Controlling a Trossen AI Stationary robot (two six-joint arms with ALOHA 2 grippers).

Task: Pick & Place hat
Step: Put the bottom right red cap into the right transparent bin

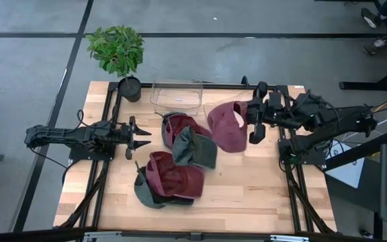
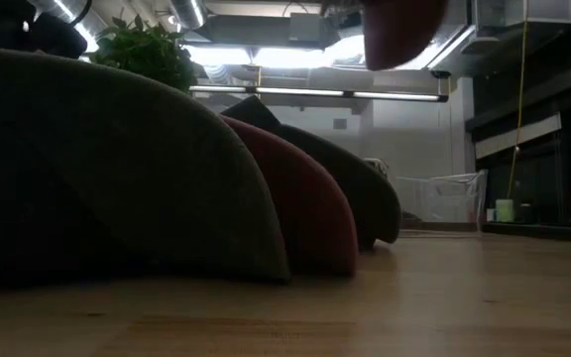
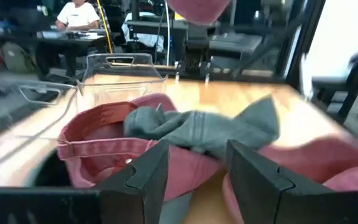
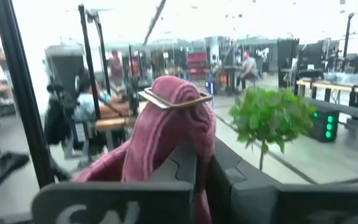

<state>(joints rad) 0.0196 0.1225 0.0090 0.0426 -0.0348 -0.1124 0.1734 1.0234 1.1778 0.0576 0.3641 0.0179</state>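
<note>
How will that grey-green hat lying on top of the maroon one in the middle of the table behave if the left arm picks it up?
Probably floppy: the grey-green hat lies crumpled and folded over the maroon hat, so it should sag from one pinch. Likely light, being thin cloth. It may drag the maroon hat along, since they overlap. The left gripper waits open beside them.

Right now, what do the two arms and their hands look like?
Both arms are dark, jointed, with black cables along them. The left hand and right hand each have two blocky dark fingers; raised pale lettering shows on the right hand's housing.

Lifted maroon hat (image 2: 402, 28), top cropped
</note>
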